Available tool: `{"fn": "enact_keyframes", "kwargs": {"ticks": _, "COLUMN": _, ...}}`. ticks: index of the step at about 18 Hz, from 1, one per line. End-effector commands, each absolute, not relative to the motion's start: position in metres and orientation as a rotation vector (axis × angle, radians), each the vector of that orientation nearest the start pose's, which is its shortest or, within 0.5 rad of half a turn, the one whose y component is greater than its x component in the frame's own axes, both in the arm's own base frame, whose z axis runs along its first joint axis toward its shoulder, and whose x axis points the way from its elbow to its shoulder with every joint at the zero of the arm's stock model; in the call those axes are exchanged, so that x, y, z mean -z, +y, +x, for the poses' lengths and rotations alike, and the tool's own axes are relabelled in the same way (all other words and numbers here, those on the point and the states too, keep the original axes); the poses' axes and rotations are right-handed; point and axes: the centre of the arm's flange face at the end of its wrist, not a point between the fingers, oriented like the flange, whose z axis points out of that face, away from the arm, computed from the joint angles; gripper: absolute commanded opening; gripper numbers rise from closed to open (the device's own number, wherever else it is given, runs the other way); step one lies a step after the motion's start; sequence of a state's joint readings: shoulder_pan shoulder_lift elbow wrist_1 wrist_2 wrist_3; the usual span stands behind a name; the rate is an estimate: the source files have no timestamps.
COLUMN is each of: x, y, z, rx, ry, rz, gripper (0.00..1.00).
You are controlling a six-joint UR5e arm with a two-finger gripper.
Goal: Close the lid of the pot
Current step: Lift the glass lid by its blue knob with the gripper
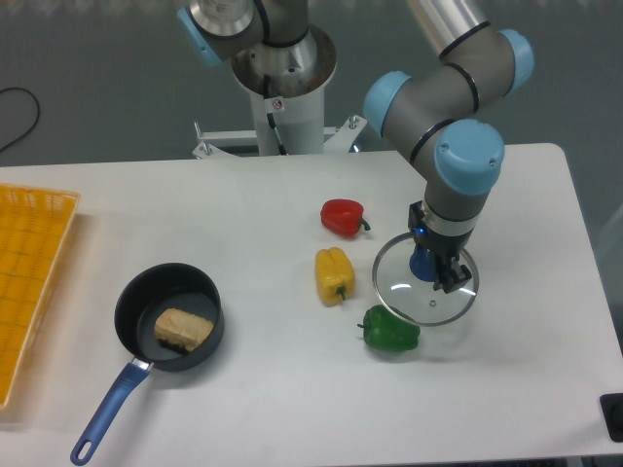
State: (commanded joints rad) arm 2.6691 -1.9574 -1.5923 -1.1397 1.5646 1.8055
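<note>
The pot (170, 316) is a small dark saucepan at the left of the table, its long blue handle (105, 413) pointing to the front left. A tan block of food (183, 330) lies inside it and it is uncovered. The pot lid (425, 282), a clear glass disc with a metal rim, is at the right of the table. My gripper (434, 269) comes down from above onto the centre of the lid and is shut on the lid's blue knob. The lid is well off the table.
Between pot and lid lie a yellow pepper (333, 275), a red pepper (343, 217) and a green pepper (391, 331), the green one below the lid's front rim. A yellow basket (29, 272) sits at the left edge. The arm's base (282, 88) stands behind the table.
</note>
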Motion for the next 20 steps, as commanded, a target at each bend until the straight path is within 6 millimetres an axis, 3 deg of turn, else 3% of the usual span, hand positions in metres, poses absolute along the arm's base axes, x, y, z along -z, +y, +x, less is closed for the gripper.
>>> {"fn": "enact_keyframes", "kwargs": {"ticks": 10, "x": -0.310, "y": 0.411, "z": -0.480, "rx": -0.027, "ry": 1.053, "rz": -2.949, "gripper": 0.57}}
{"fn": "enact_keyframes", "kwargs": {"ticks": 20, "x": -0.332, "y": 0.466, "z": -0.409, "rx": -0.024, "ry": 0.972, "rz": -2.974, "gripper": 0.57}}
